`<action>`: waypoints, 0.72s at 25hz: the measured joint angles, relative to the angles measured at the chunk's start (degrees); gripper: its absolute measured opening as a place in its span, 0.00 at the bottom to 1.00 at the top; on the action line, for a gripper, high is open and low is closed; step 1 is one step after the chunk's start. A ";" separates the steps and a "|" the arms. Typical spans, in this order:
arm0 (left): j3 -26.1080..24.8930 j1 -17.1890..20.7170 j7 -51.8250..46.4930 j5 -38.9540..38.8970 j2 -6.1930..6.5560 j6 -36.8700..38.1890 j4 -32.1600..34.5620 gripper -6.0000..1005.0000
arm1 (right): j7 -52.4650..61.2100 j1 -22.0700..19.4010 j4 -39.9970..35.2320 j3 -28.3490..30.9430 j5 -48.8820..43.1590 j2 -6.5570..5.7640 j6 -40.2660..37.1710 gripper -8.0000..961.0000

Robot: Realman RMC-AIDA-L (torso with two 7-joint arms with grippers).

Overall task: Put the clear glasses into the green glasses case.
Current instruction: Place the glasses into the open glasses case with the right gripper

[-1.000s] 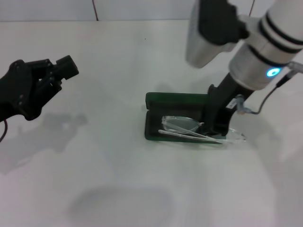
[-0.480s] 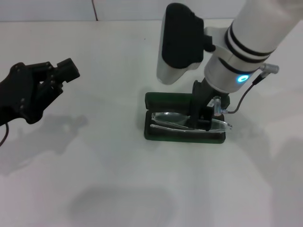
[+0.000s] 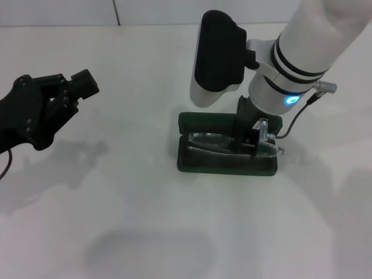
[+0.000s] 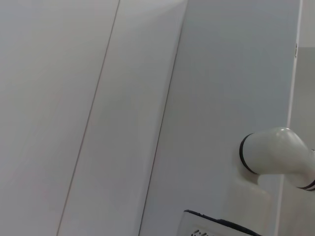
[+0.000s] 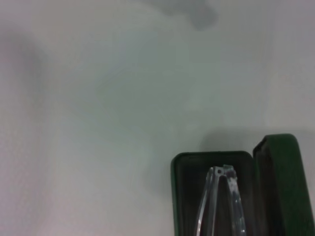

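Note:
The green glasses case (image 3: 200, 164) lies open on the white table right of centre, its lid (image 3: 203, 121) standing up at the far side. The clear glasses (image 3: 212, 141) rest along the dark inside of the case, and one end pokes slightly past the case's right end. My right gripper (image 3: 250, 148) reaches down into the right half of the case, shut on the glasses. The right wrist view shows the glasses (image 5: 221, 206) inside the case (image 5: 183, 196) beside the upright lid (image 5: 283, 187). My left gripper (image 3: 75, 87) hovers far to the left, away from the case.
The white tabletop (image 3: 145, 221) surrounds the case. A pale wall with a vertical seam (image 3: 116, 11) runs along the far edge. The left wrist view shows only wall panels and part of my white right arm (image 4: 275, 157).
My right gripper has carried the glasses leftward and down, from overhanging the case's right end to lying along its inside. The left arm has barely moved.

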 joint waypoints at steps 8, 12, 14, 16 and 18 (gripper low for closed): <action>0.00 -0.12 1.12 0.04 -0.22 -0.19 -1.28 0.06 | 0.00 0.76 0.63 -1.26 -1.11 0.00 1.19 0.17; 0.00 -0.20 1.76 0.06 -0.21 -0.20 -2.09 0.06 | 0.00 1.04 0.66 -2.26 -1.23 0.00 1.98 0.17; 0.00 -0.22 1.88 0.08 -0.21 -0.20 -2.15 0.06 | 0.00 1.06 0.65 -2.61 -1.31 0.00 2.47 0.17; 0.00 -0.23 2.09 0.10 -0.21 -0.20 -2.23 0.06 | 0.00 1.09 0.66 -2.97 -1.39 0.00 2.84 0.17; 0.01 -0.24 2.14 0.10 -0.19 -0.20 -2.24 0.06 | 0.00 1.17 0.65 -3.27 -1.67 0.00 3.11 0.18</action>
